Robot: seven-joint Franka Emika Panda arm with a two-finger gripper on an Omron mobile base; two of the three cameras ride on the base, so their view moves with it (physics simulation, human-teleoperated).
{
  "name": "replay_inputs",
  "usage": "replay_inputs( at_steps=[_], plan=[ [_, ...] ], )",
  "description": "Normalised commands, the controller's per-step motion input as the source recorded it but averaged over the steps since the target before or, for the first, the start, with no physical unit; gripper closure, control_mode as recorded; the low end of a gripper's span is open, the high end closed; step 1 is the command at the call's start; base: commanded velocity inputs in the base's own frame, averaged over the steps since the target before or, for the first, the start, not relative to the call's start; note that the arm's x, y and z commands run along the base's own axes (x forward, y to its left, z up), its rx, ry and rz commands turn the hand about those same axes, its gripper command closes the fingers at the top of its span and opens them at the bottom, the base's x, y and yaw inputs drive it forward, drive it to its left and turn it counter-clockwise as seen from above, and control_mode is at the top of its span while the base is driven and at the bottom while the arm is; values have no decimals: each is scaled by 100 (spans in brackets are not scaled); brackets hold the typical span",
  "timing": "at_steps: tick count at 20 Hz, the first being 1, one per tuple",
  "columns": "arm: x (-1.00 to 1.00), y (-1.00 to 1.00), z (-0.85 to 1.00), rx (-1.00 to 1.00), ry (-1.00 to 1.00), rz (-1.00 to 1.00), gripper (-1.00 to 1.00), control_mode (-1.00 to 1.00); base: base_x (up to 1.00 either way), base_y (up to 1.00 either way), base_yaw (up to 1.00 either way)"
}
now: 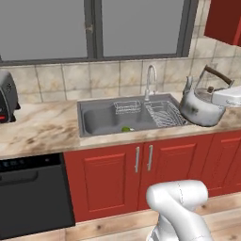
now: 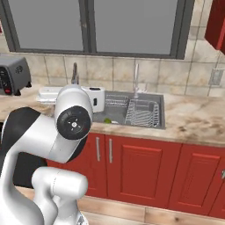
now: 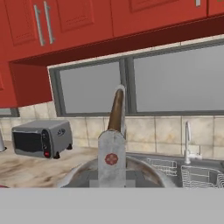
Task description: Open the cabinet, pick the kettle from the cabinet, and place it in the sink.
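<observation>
Hand view, kettle (image 3: 111,173) clamped in tool (image 3: 112,162)

a kitchen: sink (image 1: 101,123), toaster (image 3: 41,138), red cupboards (image 1: 141,172).

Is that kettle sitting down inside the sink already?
No: in the left base view the kettle is above the counter to the right of the sink, carried by the gripper.

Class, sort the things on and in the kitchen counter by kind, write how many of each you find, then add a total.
Kettles: 1, the kettle, held by its handle in the shut gripper
Toasters: 1, the toaster
Sinks: 1, the sink
Faucets: 1, the faucet
Dish racks: 2, the dish racks
Small green items in the basin: 1
Total: 7
</observation>
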Motion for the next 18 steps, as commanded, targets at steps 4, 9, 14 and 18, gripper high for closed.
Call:
replay_inputs(
  at_steps=[4, 9, 14, 18],
  plan=[
    [0, 0, 0, 0, 0, 0, 100, 100, 23, 65, 0],
    [0, 0, 0, 0, 0, 0, 100, 100, 40, 60, 0],
    [0, 0, 0, 0, 0, 0, 100, 100, 47, 53, 0],
    [0, 0, 0, 0, 0, 0, 100, 100, 40, 34, 1]
  ],
)
